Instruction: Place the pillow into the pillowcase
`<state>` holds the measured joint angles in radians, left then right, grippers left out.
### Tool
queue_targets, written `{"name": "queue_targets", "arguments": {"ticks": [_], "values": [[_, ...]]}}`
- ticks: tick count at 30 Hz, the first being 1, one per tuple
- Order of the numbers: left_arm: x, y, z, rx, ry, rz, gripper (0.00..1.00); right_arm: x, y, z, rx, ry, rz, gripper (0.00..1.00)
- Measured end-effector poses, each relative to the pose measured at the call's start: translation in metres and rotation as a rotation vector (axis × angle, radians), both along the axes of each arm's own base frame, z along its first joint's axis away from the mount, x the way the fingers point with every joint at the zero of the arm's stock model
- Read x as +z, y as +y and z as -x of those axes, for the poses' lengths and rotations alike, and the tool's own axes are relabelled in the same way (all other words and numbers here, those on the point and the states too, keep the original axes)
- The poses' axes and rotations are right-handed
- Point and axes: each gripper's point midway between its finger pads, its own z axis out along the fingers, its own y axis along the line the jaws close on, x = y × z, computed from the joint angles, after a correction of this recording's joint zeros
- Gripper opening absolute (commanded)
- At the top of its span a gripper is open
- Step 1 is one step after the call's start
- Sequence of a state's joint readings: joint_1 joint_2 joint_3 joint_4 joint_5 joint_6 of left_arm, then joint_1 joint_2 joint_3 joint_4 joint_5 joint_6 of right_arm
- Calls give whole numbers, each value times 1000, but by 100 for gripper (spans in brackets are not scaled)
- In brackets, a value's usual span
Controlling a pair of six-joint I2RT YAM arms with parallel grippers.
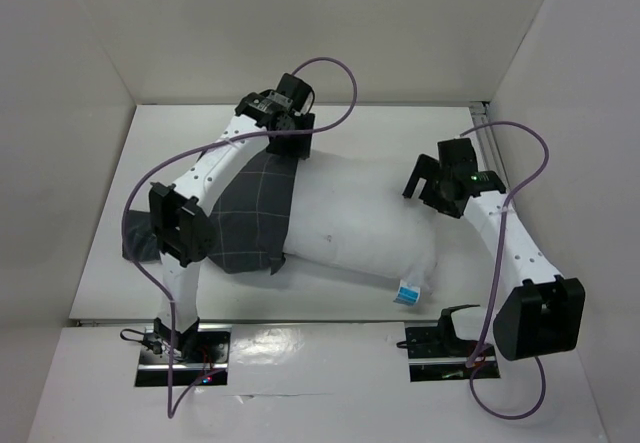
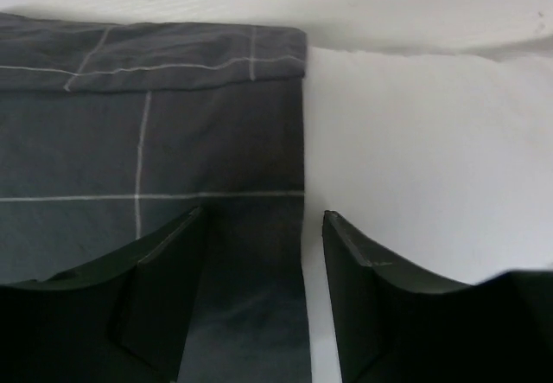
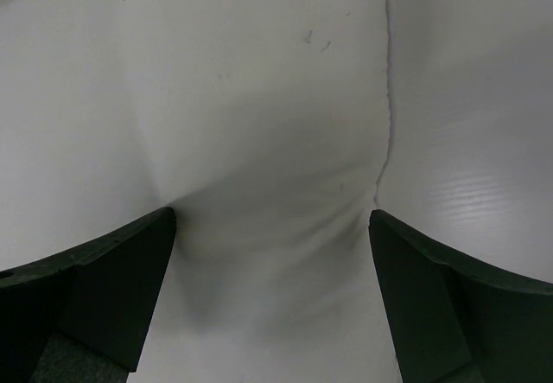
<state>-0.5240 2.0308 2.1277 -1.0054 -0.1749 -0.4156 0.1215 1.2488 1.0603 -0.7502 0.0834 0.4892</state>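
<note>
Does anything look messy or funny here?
Yes. The pillowcase lies crooked and wrinkled over only the left end of the pillow, so most of the pillow sticks out bare, with its tag showing.

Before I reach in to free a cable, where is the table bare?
Bare: the strip between pillow and back wall, and the near strip before the arm bases. Crowded: pillowcase under the left arm, right hand at the pillow's end.

White arms [image 1: 505, 233], black joints [image 1: 180, 225], looping purple cables [image 1: 335, 66].
</note>
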Motion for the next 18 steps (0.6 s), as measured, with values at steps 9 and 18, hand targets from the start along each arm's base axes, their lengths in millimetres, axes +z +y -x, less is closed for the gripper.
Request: {"name": "queue_targets", "arguments": {"ticks": [9,18], "values": [[6,3,-15,34,-34,-23,0,-29,29,-7,82,-42,-113,13],[54,-58,-2,-160,-54,275,0,31,110,-31,309,-150,-149,0]]}}
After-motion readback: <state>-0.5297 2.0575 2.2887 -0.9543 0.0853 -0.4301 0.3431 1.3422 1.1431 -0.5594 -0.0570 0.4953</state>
